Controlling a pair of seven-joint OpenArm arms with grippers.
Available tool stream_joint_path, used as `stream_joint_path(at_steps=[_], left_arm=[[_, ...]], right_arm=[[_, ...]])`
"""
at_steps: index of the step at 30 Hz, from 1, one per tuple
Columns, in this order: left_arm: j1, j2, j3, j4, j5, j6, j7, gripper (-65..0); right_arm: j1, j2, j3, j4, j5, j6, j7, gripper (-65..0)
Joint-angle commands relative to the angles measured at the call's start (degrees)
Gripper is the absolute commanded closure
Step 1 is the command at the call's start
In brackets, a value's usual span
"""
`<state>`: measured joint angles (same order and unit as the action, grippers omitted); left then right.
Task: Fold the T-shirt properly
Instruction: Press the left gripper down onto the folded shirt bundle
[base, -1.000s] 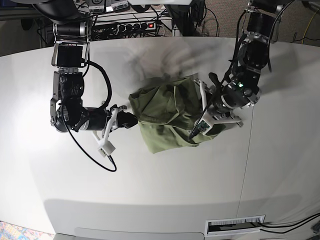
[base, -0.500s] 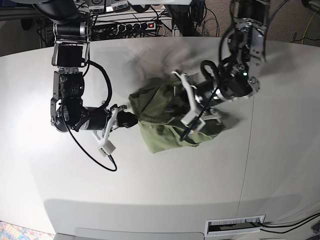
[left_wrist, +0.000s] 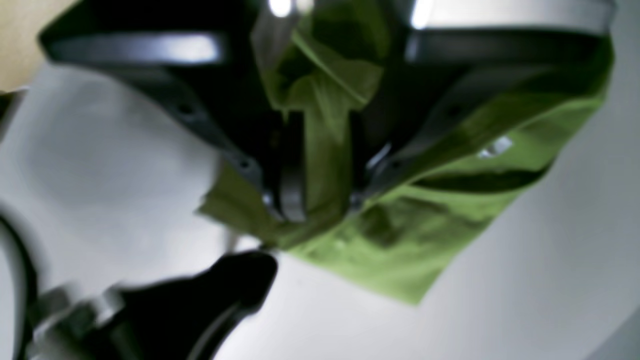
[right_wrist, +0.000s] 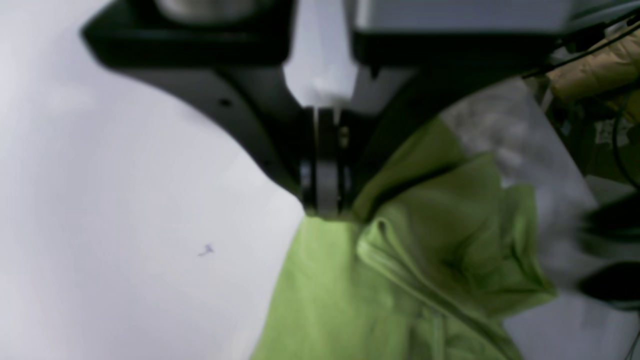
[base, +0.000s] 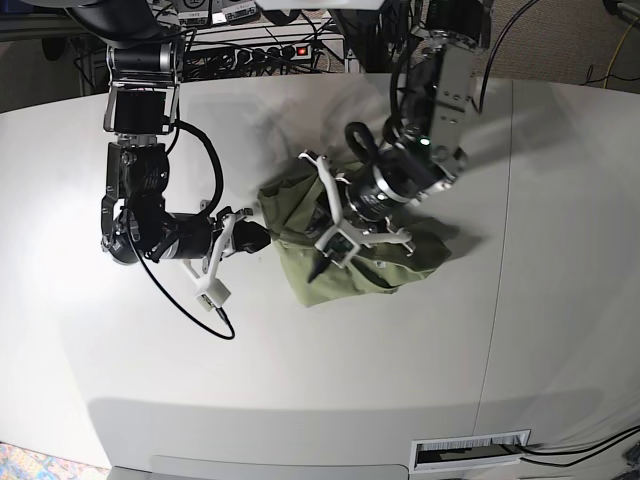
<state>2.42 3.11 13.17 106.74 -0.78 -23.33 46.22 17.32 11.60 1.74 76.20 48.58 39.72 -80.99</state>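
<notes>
In wrist views, only the right (right_wrist: 322, 200) pincer grips T-shirt (base: 380, 255); base hides this.

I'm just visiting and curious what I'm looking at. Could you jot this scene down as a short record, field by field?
Item: green T-shirt, crumpled, partly folded over
Surface: white table
Left gripper: part open and empty, raised above the pile
Right gripper: shut on the shirt's edge, held above the table
Fold: not finished
</notes>
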Motion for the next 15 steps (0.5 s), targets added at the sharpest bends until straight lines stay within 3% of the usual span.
stream_joint_path(at_steps=[1, 7, 12, 15], left_arm=[[-0.50, 0.55, 2.10, 0.94, 0.81, 1.05, -1.97, -13.6], [-0.50, 0.55, 14.03, 0.94, 15.98, 10.08, -2.03, -14.5], [-0.48, 0.55, 18.91, 0.90, 23.87, 13.64, -1.66, -19.4], [-0.33, 0.52, 18.91, -0.07, 24.39, 13.90, -1.66, -21.2]], right_arm=[[1.60, 0.48, 0.20, 1.05, 1.33, 0.28, 0.99, -0.1], [1.57, 0.79, 0.26, 1.07, 1.31, 0.28, 0.99, -0.1], [1.57, 0.81, 0.26, 1.05, 1.31, 0.28, 0.99, -0.1], [1.57, 0.81, 0.26, 1.05, 1.33, 0.28, 0.99, -0.1]])
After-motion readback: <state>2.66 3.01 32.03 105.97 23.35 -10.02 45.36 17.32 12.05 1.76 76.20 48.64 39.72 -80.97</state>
